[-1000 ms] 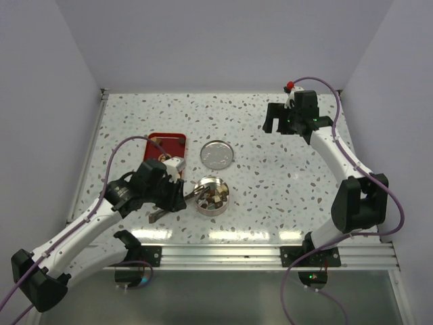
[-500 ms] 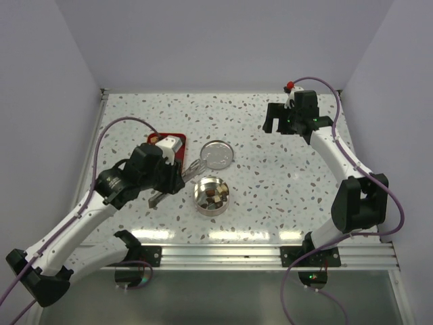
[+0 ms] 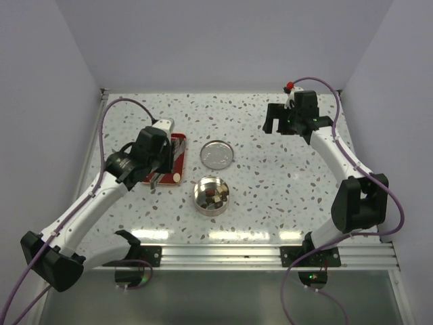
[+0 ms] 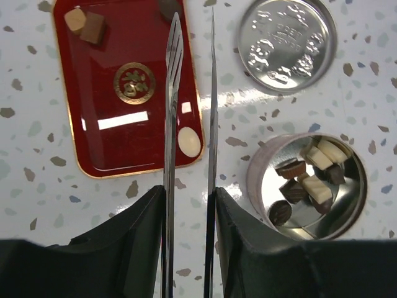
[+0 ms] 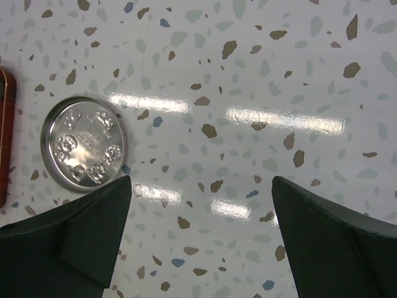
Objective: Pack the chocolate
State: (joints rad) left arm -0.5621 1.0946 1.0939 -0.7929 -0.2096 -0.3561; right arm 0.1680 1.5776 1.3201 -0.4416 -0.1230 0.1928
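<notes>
A: The table (image 5: pixel 260 74) looks like a smooth speckled terrazzo-style top, glossy enough to throw the lamps back as white streaks.

B: The red tray (image 4: pixel 93 93) is glossier yet, lacquer-like, with a gilt rim and emblem.

A: The tin (image 4: pixel 255 180) and its embossed lid (image 4: pixel 286 43) are bright bare metal. The tweezers (image 4: pixel 169 124) are polished metal too.

B: The left gripper (image 4: pixel 189 208) and right gripper (image 5: pixel 201 248) look like matt black plastic. The chocolate (image 4: pixel 308 180) has a dull, satiny surface.
</notes>
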